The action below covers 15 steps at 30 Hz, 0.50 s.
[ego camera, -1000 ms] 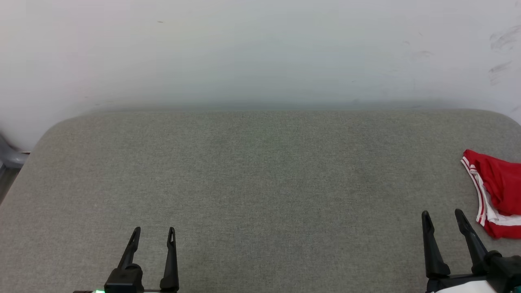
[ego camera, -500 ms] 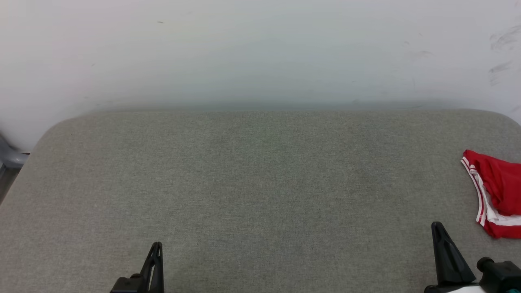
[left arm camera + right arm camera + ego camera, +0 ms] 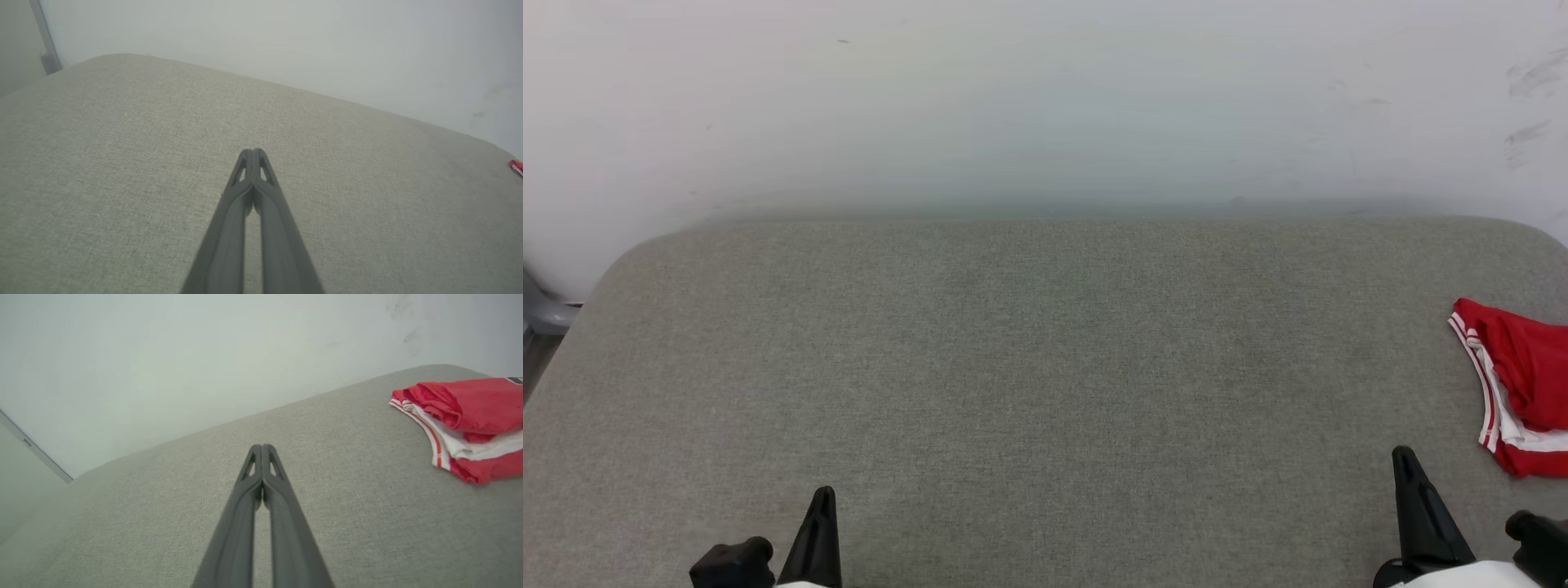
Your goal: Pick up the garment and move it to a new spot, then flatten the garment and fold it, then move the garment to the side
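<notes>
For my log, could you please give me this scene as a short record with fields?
garment: red and white, folded, at the right edge of the head view
left gripper: shut, holding nothing
right gripper: shut, holding nothing, apart from garment
surface: grey fabric, against a pale wall

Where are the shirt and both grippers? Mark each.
Shirt (image 3: 470,402), right wrist view, red top fold.
Left gripper (image 3: 254,155), left wrist view, shut fingertips.
Right gripper (image 3: 262,451), right wrist view, shut fingertips.

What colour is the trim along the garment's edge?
Red-and-white stripes on the garment, clearest in the right wrist view.
</notes>
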Motion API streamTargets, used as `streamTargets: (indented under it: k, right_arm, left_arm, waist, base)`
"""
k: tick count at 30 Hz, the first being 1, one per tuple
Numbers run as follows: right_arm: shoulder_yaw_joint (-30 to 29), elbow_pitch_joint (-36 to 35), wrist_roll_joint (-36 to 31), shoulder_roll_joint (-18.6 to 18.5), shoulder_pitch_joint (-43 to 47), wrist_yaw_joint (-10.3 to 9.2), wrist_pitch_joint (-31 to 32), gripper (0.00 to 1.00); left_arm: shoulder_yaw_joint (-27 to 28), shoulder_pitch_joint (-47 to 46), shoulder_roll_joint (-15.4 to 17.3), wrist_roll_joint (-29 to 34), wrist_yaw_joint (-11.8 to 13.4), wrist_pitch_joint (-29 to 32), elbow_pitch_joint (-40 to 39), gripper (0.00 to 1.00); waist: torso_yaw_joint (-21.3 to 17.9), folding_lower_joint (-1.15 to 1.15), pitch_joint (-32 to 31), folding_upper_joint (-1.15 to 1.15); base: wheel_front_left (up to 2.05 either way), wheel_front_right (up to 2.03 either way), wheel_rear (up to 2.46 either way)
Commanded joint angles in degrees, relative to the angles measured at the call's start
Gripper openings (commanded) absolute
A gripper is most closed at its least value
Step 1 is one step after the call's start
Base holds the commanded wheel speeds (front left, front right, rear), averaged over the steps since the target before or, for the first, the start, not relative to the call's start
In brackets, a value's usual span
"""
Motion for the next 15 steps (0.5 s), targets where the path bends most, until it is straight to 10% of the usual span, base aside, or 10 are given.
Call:
streamTargets:
  k: [1, 15]
  right_arm:
    - [0.1, -0.5, 2.6, -0.4, -2.0, -0.01, 0.4, 0.0]
    - [0.1, 1.2, 16.2, -0.6, -4.4, -0.01, 3.3, 0.0]
  left_arm:
    - [0.6, -1.8, -0.1, -2.6, -0.5, 0.5, -0.5, 0.0]
    - [2.3, -4.3, -0.4, -16.6, -2.5, 3.6, 0.9, 0.0]
  waist:
    - [0.0, 0.0, 0.0, 0.0]
    - [-0.1, 0.0, 0.3, 0.0]
  base:
    - [0.0, 0.0, 0.0]
    - [0.0, 0.0, 0.0]
